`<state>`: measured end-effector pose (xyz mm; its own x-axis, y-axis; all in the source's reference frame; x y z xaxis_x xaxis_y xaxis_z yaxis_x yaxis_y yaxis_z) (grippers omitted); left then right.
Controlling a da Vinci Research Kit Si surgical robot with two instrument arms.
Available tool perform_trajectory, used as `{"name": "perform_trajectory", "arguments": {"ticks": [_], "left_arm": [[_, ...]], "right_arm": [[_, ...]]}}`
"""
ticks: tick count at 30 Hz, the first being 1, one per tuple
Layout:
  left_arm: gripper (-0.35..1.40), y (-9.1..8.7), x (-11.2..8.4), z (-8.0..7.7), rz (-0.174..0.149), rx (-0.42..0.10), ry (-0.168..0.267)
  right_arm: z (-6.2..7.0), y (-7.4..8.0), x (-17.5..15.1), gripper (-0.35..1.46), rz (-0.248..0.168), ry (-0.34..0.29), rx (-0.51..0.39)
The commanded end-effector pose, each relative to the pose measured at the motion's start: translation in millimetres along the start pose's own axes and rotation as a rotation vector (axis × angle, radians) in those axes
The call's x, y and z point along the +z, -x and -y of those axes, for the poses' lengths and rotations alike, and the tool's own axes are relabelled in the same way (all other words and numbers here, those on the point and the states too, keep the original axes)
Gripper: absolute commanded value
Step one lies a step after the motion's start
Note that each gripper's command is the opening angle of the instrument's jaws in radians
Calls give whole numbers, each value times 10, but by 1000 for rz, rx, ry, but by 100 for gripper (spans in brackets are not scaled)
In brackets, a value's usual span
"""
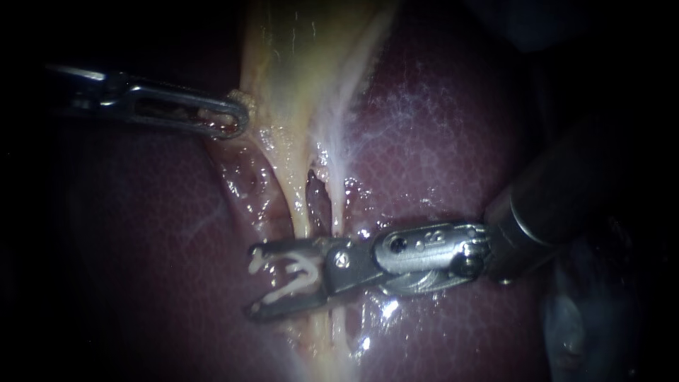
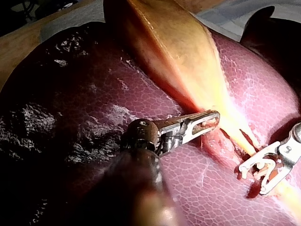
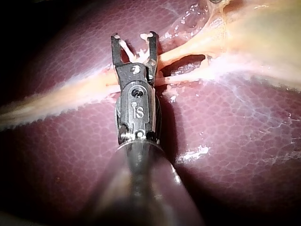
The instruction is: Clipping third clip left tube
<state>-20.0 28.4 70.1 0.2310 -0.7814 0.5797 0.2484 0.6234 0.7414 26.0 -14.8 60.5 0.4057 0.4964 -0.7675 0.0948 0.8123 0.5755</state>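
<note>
**Clip (image 1: 305,270) held open at the left tube**

White and still spread, it sits between the jaws of my right instrument (image 1: 252,280). A leg lies against each jaw, so the jaws grip it while standing wide apart. That instrument's shaft comes in from the right, low in the endoscope view, and its tips point across to the left.

The left tube (image 1: 298,205) is a pale yellow strand. It runs down from the gallbladder (image 1: 297,64) and meets my upper jaw just ahead of the hinge. Pale tissue carries on below the lower jaw. I cannot tell whether the tube lies between the clip's legs or passes beneath them. The right tube (image 1: 337,201), whiter, runs just beside it, with a dark gap between the two.

Higher up, my left instrument (image 1: 239,117) has its windowed jaws closed together on the gallbladder's edge, where a nub of yellowish tissue shows at the tip.

Dark red liver (image 1: 438,141), wet and glinting, lies under everything.
</note>
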Motion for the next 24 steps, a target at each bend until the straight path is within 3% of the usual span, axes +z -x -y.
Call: {"name": "perform_trajectory", "arguments": {"ticks": [1, 6, 17, 24], "left_arm": [[-35, -1, 0, -1, 0, 0, -1], [-35, -1, -1, -2, 0, 0, -1], [-35, -3, -2, -4, -1, 7, -3], [-35, -3, -4, -4, -1, 8, -4]], "right_arm": [[0, -1, 0, 49, 0, 0, -3], [2, -9, -4, 49, -2, -2, -5], [11, -45, -43, 48, -11, 0, 4], [5, -48, -72, 47, -14, 2, 13]]}}
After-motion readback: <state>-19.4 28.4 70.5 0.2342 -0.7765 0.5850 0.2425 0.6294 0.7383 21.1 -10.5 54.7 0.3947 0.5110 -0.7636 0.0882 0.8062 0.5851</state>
